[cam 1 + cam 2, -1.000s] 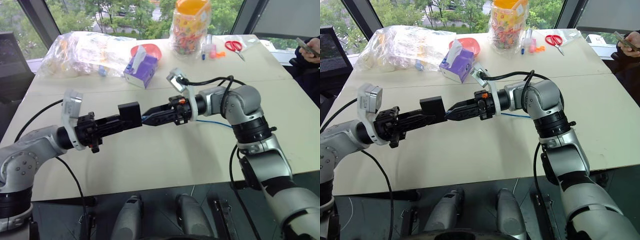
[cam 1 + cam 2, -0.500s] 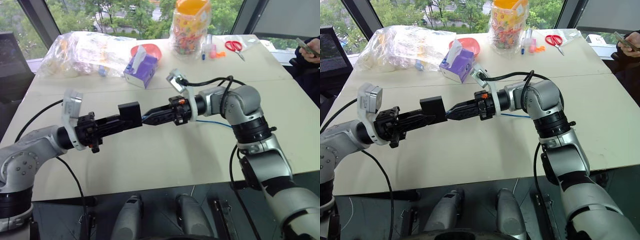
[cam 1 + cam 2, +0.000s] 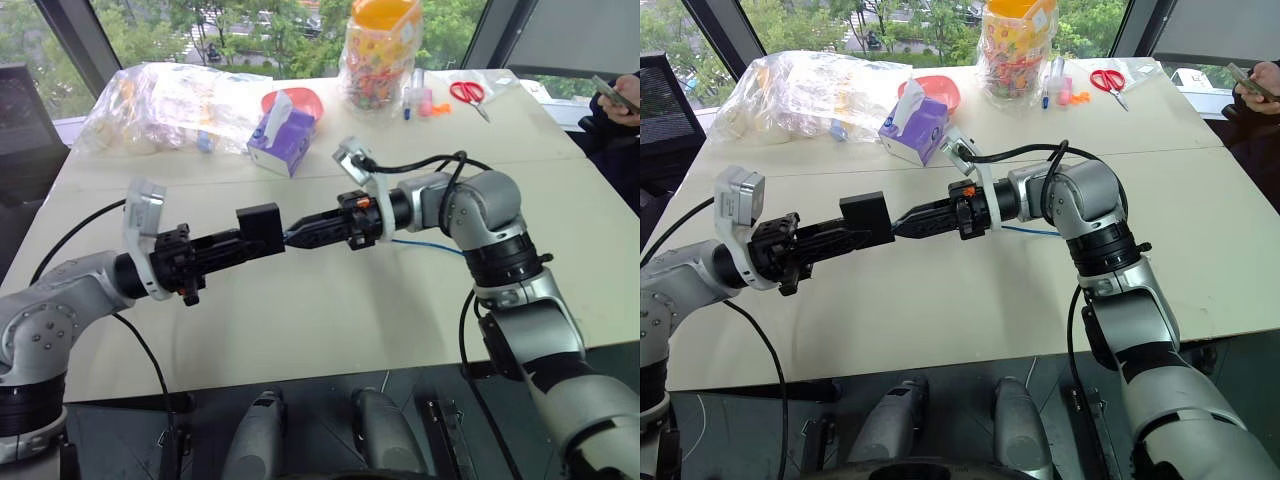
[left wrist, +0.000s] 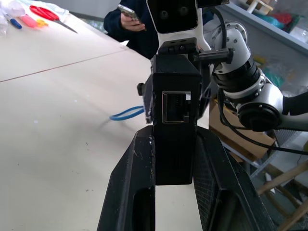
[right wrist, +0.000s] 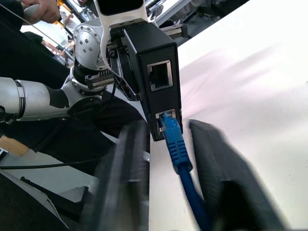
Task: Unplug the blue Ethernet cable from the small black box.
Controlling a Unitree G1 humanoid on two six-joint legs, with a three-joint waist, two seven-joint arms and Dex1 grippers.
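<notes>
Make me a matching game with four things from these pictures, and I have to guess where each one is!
Things:
1. small black box
2. blue Ethernet cable
3. red scissors
4. purple tissue box

Places:
A. plugged into the lower port of the box
B. on the table's far right part, near the pens
C. pinched in the left claw, above the table
D. standing on the table beside a red bowl

Pairs: 1-C, 2-A, 3-B, 4-D
</notes>
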